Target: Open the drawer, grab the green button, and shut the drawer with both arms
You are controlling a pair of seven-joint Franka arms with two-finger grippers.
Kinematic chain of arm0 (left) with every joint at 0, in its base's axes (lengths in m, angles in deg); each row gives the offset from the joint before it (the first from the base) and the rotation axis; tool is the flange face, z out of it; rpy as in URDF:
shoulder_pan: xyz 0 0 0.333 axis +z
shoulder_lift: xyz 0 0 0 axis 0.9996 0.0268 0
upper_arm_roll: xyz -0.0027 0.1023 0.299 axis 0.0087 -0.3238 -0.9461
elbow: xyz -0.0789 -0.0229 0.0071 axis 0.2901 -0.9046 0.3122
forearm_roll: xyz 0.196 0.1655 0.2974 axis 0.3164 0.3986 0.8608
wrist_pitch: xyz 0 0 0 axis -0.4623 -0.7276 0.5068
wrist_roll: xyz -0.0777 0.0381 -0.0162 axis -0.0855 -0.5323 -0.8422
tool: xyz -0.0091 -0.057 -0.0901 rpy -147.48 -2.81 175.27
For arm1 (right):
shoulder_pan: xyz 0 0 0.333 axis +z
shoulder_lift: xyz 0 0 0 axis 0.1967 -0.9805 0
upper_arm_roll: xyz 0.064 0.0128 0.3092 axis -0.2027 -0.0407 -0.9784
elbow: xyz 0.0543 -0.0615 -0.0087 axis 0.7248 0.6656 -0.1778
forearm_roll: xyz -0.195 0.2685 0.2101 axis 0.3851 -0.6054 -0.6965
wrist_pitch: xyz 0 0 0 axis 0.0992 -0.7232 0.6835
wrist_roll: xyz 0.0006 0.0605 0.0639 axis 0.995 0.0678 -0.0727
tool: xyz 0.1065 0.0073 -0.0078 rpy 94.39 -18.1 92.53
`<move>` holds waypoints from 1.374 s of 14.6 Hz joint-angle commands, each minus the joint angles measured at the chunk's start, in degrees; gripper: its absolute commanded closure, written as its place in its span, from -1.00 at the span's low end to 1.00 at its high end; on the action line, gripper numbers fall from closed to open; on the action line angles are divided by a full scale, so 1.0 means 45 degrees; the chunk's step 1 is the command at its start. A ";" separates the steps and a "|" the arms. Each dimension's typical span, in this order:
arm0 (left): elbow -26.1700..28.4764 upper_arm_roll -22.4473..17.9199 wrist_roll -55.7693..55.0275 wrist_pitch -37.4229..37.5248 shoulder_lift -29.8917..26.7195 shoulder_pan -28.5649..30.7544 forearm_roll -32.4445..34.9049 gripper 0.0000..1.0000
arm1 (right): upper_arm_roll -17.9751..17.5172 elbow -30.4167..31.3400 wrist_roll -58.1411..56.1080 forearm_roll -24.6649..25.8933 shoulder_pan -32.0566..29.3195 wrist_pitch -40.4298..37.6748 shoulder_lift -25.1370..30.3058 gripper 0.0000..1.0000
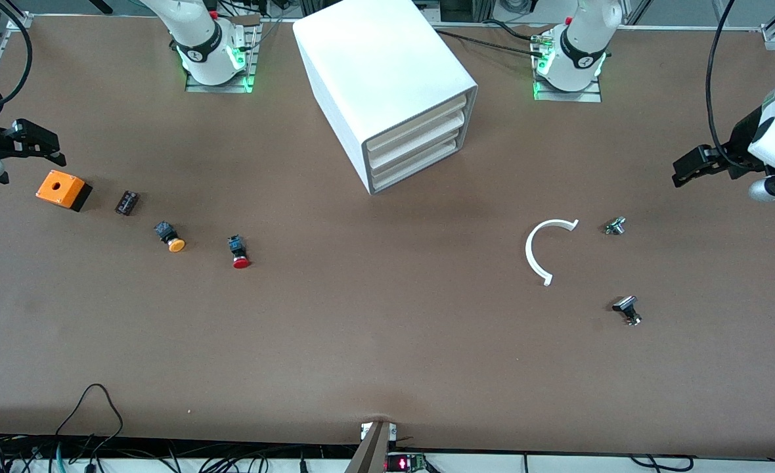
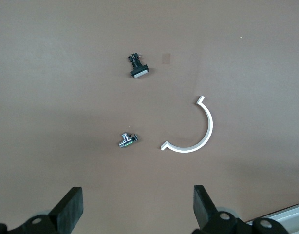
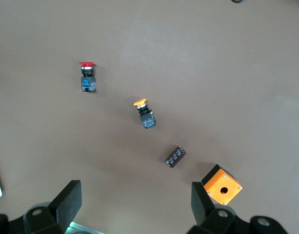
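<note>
The white cabinet (image 1: pixel 387 72) stands at the middle of the table, nearer the arms' bases. Its three drawers are all shut; the drawer (image 1: pixel 417 171) is the bottom-most, with a cream front. No green-capped button shows in any view. My left gripper (image 1: pixel 680 172) hangs open and empty over the left arm's end of the table; in the left wrist view (image 2: pixel 137 195) its fingers are wide apart over bare table. My right gripper (image 1: pixel 56 148) hangs open and empty over the right arm's end, beside the orange box; the right wrist view (image 3: pixel 135 192) shows it open too.
Toward the right arm's end lie an orange box (image 1: pixel 63 189), a small dark block (image 1: pixel 127 202), an orange-capped button (image 1: pixel 171 238) and a red-capped button (image 1: pixel 238 252). Toward the left arm's end lie a white half ring (image 1: pixel 540 253), a small silver part (image 1: pixel 615 226) and a black part (image 1: pixel 627 309).
</note>
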 commanded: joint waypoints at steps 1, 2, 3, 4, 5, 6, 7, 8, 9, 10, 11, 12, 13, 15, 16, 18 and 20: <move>-0.0077 0.0142 0.0350 -0.0158 0.0019 0.0058 0.0179 -1.00 | 0.0030 -0.0059 -0.0176 -0.0116 0.0009 -0.0102 0.0057 -1.00; -0.0209 0.0142 0.0313 -0.0085 0.0094 0.0039 0.0160 -1.00 | 0.0030 -0.0059 -0.0195 -0.0116 0.0009 -0.0102 0.0057 -1.00; -0.0346 0.0123 0.0293 -0.0123 0.0172 0.0058 0.0159 -1.00 | 0.0030 -0.0059 -0.0196 -0.0116 0.0009 -0.0102 0.0057 -1.00; -0.0405 0.0084 0.0293 -0.0104 0.0211 0.0058 0.0159 -1.00 | 0.0030 -0.0059 -0.0196 -0.0116 0.0009 -0.0102 0.0057 -1.00; -0.0367 0.0084 0.0197 -0.0065 0.0212 0.0058 0.0159 -1.00 | 0.0030 -0.0059 -0.0196 -0.0116 0.0028 -0.0102 0.0057 -1.00; -0.0386 0.0084 0.0176 -0.0065 0.0212 0.0058 0.0159 -1.00 | 0.0030 -0.0059 -0.0138 -0.0116 0.0028 -0.0102 0.0057 -1.00; -0.0405 0.0084 0.0176 -0.0065 0.0231 0.0058 0.0159 -1.00 | 0.0030 -0.0059 0.0056 -0.0136 0.0028 -0.0082 0.0057 -1.00; -0.0406 0.0084 0.0195 -0.0065 0.0270 0.0058 0.0159 -1.00 | 0.0030 -0.0059 0.0078 -0.0136 0.0028 -0.0063 0.0057 -1.00; -0.0406 0.0084 0.0196 -0.0065 0.0270 0.0058 0.0159 -1.00 | 0.0030 -0.0059 0.0078 -0.0155 0.0009 -0.0005 0.0038 -1.00; -0.0406 0.0122 0.0196 -0.0065 0.0270 0.0039 0.0159 -1.00 | 0.0030 -0.0059 0.0078 -0.0155 -0.0011 -0.0043 -0.0001 -1.00; -0.0425 0.0142 0.0196 -0.0065 0.0270 0.0038 0.0159 -1.00 | 0.0030 -0.0059 0.0097 -0.0155 -0.0011 -0.0082 -0.0040 -1.00; -0.0425 0.0142 0.0196 -0.0065 0.0270 0.0019 0.0159 -1.00 | 0.0049 -0.0040 0.0078 -0.0136 -0.0011 -0.0082 -0.0079 -1.00; -0.0406 0.0142 0.0215 -0.0065 0.0290 0.0019 0.0159 -1.00 | 0.0049 -0.0039 0.0078 -0.0116 -0.0011 -0.0024 -0.0370 -1.00; -0.0425 0.0142 0.0235 -0.0123 0.0309 0.0038 0.0159 -1.00 | 0.0030 -0.0059 0.0059 -0.0194 -0.0011 0.0152 -0.0742 -1.00; -0.0425 0.0142 0.0215 -0.0104 0.0310 0.0038 0.0140 -1.00 | -0.0009 -0.0078 0.0078 -0.0175 0.0105 0.0191 -0.1014 -1.00; -0.0522 0.0142 0.0254 -0.0104 0.0426 0.0019 0.0100 -1.00 | -0.0029 -0.0059 0.0078 -0.0310 0.0107 0.0269 -0.1192 -1.00; -0.0581 0.0298 0.0157 0.0051 0.0446 -0.0234 0.0218 -1.00 | 0.0010 -0.0059 0.0078 -0.0681 0.0009 0.0328 -0.1212 -1.00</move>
